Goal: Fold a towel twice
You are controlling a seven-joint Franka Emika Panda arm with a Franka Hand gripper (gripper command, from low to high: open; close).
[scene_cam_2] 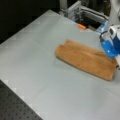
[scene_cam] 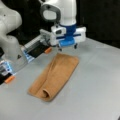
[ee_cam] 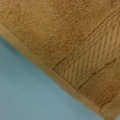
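Towel (scene_cam: 56,76) folded once into a long strip on grey tabletop (scene_cam: 95,82), claw (scene_cam: 67,47) above its far end, fingers spread wide, orange tab (scene_cam: 48,50) alongside.

My arm (scene_cam: 61,11) is glossy white w/ rounded housings and a grey oval inset near the wrist. Bulky white base links (scene_cam: 8,32) sit at a front view's left. The tool (scene_cam: 67,47) has a white body w/ blue parts and dark tips; its blue part (scene_cam_2: 108,48) shows in a front view too.
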